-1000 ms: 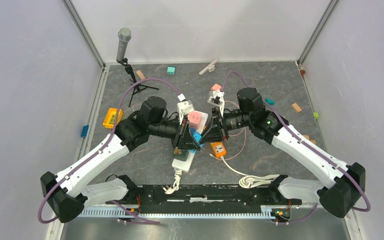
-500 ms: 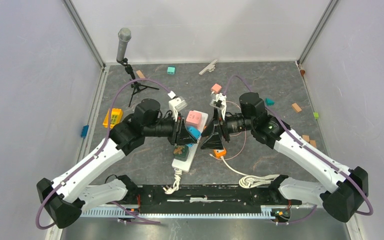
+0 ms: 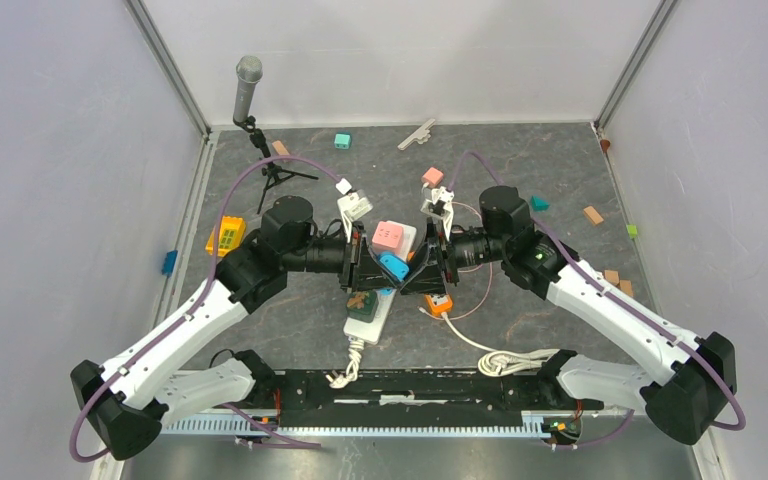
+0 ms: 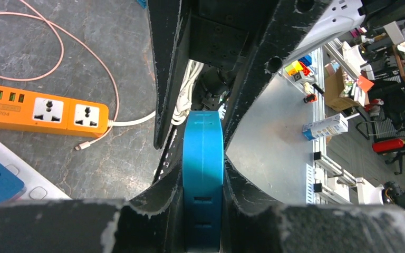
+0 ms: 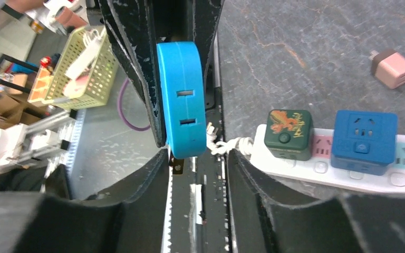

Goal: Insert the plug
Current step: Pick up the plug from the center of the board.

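Observation:
My left gripper [image 4: 203, 171] is shut on a flat blue plug [image 4: 203, 158], held edge-on above the table; it also shows in the top view [image 3: 393, 267]. My right gripper [image 5: 198, 163] is open and faces the left one [image 3: 372, 268] tip to tip. The plug's free end [image 5: 182, 100] reaches just between the right fingertips, close to one finger [image 5: 153, 174], with a gap on the other side. The white power strip [image 3: 370, 318] lies below both grippers. It carries a green cube [image 5: 287, 128], a blue cube [image 5: 364, 137] and a pink cube [image 3: 388, 236].
An orange power strip [image 3: 438, 302] with a pink cable lies right of the white one; it also shows in the left wrist view [image 4: 42, 110]. A coiled white cord [image 3: 515, 360] lies near the right base. A microphone stand [image 3: 248, 95] stands back left. Small blocks are scattered about.
The right gripper has stayed nearly in place, close to the left gripper. The left gripper keeps its hold on the blue plug.

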`<action>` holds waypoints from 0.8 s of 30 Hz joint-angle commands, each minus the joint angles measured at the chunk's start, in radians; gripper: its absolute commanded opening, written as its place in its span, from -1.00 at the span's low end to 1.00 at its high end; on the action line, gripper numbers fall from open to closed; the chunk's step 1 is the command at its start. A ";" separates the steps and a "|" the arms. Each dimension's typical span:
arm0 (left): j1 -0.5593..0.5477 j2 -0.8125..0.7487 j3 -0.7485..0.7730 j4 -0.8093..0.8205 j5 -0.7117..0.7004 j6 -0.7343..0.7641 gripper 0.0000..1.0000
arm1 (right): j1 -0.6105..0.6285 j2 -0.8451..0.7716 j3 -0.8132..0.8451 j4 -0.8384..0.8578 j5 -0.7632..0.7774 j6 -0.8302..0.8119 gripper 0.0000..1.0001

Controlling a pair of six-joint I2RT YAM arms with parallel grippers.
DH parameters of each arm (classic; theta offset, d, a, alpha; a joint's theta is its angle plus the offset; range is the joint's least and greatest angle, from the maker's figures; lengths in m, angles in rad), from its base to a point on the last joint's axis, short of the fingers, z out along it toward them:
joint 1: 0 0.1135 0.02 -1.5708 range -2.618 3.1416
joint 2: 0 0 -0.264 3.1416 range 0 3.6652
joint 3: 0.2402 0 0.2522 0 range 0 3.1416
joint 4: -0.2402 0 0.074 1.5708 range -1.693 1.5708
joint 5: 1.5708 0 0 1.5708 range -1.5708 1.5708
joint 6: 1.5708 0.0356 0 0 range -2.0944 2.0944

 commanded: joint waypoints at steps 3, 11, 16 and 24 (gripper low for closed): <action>0.000 -0.010 -0.001 0.076 0.082 -0.046 -0.96 | 0.003 0.007 -0.001 0.054 -0.026 0.013 -0.29; 0.000 -0.018 0.009 0.047 0.030 -0.028 -0.96 | 0.002 0.000 0.003 0.051 -0.021 0.013 -0.52; 0.000 -0.014 0.022 -0.037 -0.072 0.013 -0.96 | 0.002 -0.010 0.008 0.051 -0.021 0.014 -0.54; 0.002 -0.024 0.047 -0.153 -0.305 0.044 -0.96 | 0.003 -0.025 0.005 -0.043 0.091 -0.056 0.48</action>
